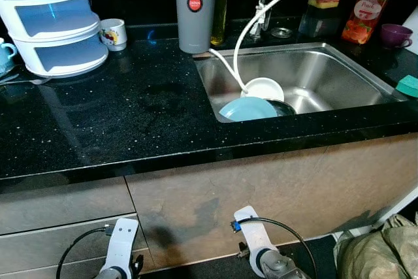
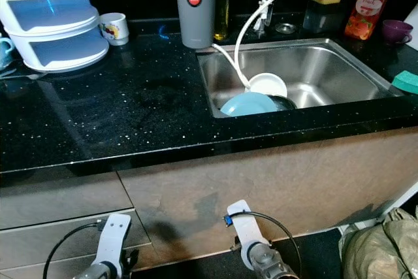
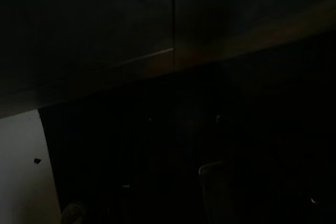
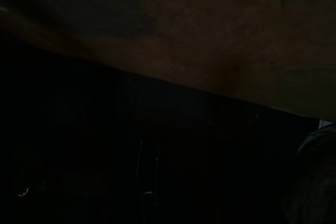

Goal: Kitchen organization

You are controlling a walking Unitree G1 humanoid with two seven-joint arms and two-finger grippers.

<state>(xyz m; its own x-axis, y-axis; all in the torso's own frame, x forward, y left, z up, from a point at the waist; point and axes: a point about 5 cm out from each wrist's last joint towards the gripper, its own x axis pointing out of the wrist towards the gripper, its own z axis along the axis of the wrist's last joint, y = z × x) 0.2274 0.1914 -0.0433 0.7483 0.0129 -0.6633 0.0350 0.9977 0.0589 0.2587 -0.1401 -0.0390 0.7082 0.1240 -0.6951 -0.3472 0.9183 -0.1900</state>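
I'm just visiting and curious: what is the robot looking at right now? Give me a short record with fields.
Place: black speckled countertop with a steel sink
In the sink: light blue plate, white bowl, white hose
Behind the sink: grey canister, red soap bottle, purple cup
Far left: stacked white containers, white mug
Sink's right edge: teal sponge
Arms: both hang low before the cabinet, idle

- Head views are sharp and evenly lit; the black countertop (image 1: 130,115) shows pale reflections.
- The steel sink (image 1: 339,76) carries soft glare.
- Wrist views are nearly black; perhaps cabinet fronts show faintly.
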